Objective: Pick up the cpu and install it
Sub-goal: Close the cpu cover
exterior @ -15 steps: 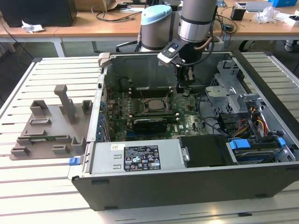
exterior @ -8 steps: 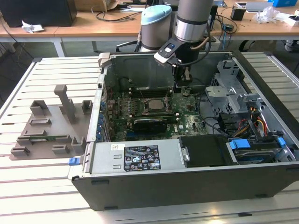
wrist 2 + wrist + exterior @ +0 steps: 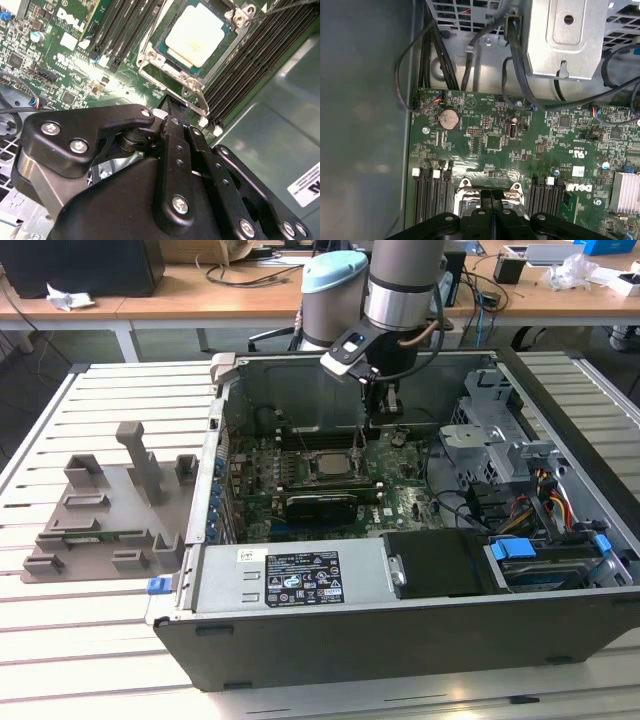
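Scene: open computer case [image 3: 300, 640] on a slatted table, motherboard [image 3: 495, 145] facing up; grey fixture tray [image 3: 100, 515] lies outside the case, on the exterior view's left.
cpu: seated flat in the socket frame [image 3: 194, 90], pale top up, corners square to the frame. In the exterior view the cpu [image 3: 328, 463] sits mid-board, well apart from the tray.
gripper [image 3: 491, 192]: fingers closed together with nothing between them, hanging just above the board at the socket's edge, beside the cpu [image 3: 196, 34] rather than over it. No contact with the chip.
Step in hand: judged as the late part of install, since the chip is placed and the gripper is empty.
Lever: a thin wire lever [image 3: 280, 8] appears to stand clear of the frame, so the socket looks unlatched, though I cannot be sure.
Next move calls for: a light, well-aligned touch on the lever, with no load on the chip and care around the memory slots [image 3: 250, 65] close by.
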You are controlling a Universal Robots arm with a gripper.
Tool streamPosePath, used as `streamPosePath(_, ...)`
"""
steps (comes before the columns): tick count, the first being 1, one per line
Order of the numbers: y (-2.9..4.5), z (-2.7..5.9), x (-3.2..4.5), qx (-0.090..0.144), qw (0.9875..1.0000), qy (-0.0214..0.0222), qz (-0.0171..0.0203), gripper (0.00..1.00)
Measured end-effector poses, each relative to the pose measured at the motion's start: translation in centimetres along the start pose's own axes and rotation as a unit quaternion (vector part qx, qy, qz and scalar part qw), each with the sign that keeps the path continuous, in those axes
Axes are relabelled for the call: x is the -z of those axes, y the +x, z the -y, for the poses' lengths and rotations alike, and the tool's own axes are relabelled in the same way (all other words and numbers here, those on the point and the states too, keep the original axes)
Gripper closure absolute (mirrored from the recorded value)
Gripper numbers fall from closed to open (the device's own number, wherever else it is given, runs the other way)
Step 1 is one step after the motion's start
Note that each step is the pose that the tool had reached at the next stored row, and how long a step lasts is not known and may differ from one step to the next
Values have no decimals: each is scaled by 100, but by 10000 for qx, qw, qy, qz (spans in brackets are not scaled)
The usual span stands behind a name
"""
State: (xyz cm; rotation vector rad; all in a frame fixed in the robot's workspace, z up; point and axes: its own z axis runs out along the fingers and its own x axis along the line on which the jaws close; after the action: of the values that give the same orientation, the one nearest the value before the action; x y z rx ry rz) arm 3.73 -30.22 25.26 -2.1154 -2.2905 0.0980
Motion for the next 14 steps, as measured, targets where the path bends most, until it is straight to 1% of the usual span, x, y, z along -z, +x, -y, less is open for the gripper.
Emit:
streamPosePath(6, 10, 117, -17, 0, 10000, 0, 0, 89)
streamPosePath(8, 15, 164, -52, 1, 10000, 0, 0, 89)
streamPosePath(10, 25, 273, -116, 0, 10000, 0, 1, 89)
streamPosePath(12, 32, 343, -155, 0, 10000, 0, 1, 89)
streamPosePath(13, 40, 419, -203, -1, 10000, 0, 0, 89)
streamPosePath(14, 44, 467, -236, 0, 10000, 0, 0, 89)
